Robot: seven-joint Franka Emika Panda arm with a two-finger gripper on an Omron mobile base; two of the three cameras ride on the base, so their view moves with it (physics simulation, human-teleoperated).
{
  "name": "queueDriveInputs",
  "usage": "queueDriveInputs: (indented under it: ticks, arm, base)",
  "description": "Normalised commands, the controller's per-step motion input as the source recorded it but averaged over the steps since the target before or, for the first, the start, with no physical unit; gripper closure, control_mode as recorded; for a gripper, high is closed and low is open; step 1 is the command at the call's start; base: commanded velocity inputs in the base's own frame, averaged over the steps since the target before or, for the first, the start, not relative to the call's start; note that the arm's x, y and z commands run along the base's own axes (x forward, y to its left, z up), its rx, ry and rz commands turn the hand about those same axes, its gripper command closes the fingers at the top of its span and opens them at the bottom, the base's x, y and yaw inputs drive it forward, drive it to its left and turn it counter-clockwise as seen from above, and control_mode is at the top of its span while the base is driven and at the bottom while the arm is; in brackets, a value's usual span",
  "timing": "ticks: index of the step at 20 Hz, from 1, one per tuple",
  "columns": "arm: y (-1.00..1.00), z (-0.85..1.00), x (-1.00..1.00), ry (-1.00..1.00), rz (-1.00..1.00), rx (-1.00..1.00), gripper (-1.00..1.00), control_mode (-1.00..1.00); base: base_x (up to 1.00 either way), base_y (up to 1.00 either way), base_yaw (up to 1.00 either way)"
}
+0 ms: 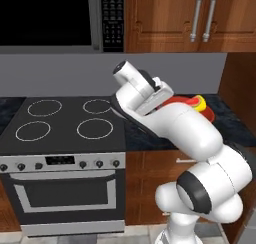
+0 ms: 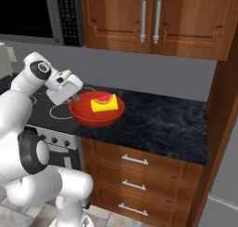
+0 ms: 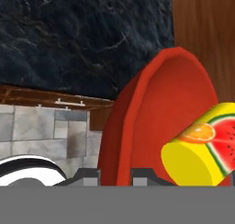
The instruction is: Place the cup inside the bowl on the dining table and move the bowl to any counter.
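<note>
1. Nearest the base, at about seven o'clock in the right base view, the white arm reaches forward to the two-finger gripper, whose jaws stand narrowly apart, clamped on the left rim of the shallow, wide red bowl.
2. Inside that bowl lies the small yellow cup on its side, its watermelon print up; in the hand view it rests at four o'clock against the bowl's inner wall.
3. Beyond, toward two o'clock, stretches the black stone-topped counter over reddish-brown drawers; the bowl seems to hover just above its left end beside the black four-ring stove, though contact is hard to judge.
4. To finish well, I would lower the bowl level and slowly so the loose cup cannot roll out, letting go once the base sits flat, away from the edge.
</note>
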Motion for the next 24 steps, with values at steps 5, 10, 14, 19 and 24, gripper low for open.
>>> queueDriveInputs:
  ticks: [5, 10, 14, 19, 24]
  arm:
    - [0.0, 0.0, 0.0, 0.0, 0.0, 0.0, 1.0, 1.0]
    - [0.0, 0.0, 0.0, 0.0, 0.0, 0.0, 1.0, 1.0]
    - [0.0, 0.0, 0.0, 0.0, 0.0, 0.0, 1.0, 1.0]
    - [0.0, 0.0, 0.0, 0.0, 0.0, 0.0, 1.0, 1.0]
    - [0.0, 0.0, 0.0, 0.0, 0.0, 0.0, 1.0, 1.0]
  base:
    - [0.67, -0.13, 0.0]
    - [0.35, -0.1, 0.0]
    - [0.0, 0.0, 0.0]
    - [0.0, 0.0, 0.0]
    - [0.0, 0.0, 0.0]
